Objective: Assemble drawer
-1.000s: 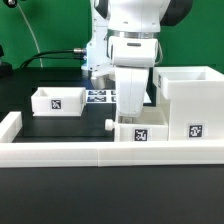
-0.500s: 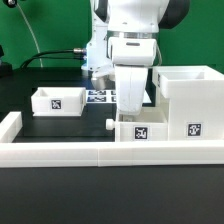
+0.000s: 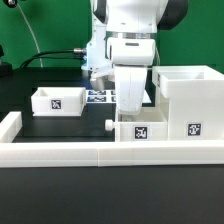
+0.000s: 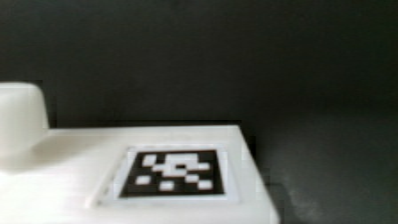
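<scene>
In the exterior view my gripper (image 3: pixel 133 112) reaches straight down onto a small white knobbed tray (image 3: pixel 141 132) that lies against the front rail. The tray's knob (image 3: pixel 107 125) points to the exterior view's left. The fingertips are hidden behind the tray's wall, so I cannot see how the jaws stand. The tall white casing (image 3: pixel 190 100) stands just right of that tray. A second small tray (image 3: pixel 58 100) sits apart at the left. The wrist view shows a white tagged face (image 4: pixel 175 170) close below, and no fingers.
A long low white rail (image 3: pixel 80 152) runs along the front with a side rail running back at the left (image 3: pixel 10 125). The marker board (image 3: pixel 100 97) lies behind the arm. A black cable (image 3: pixel 50 57) runs at the back left.
</scene>
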Available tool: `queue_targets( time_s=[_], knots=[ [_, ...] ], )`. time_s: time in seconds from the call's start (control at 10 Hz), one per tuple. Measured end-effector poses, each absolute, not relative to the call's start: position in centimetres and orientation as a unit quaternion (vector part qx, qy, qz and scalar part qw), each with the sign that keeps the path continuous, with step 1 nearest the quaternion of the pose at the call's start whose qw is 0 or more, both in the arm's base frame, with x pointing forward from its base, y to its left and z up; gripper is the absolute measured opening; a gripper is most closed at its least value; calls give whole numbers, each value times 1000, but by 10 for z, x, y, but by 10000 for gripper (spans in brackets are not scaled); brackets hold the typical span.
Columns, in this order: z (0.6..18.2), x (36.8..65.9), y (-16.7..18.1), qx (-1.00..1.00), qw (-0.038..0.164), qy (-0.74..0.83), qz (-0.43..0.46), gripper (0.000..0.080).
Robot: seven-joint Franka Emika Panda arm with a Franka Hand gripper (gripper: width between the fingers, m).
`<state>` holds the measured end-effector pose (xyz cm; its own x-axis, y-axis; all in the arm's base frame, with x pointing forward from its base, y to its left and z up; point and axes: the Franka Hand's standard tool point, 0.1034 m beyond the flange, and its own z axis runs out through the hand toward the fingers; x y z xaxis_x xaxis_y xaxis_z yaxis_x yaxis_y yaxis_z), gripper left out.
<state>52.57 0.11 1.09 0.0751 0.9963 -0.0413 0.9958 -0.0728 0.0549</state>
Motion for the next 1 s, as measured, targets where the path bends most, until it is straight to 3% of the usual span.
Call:
queue_targets(
  time_s=[1.0],
  knots=[
    [11, 525, 4, 730, 37, 682, 1, 44]
  ],
)
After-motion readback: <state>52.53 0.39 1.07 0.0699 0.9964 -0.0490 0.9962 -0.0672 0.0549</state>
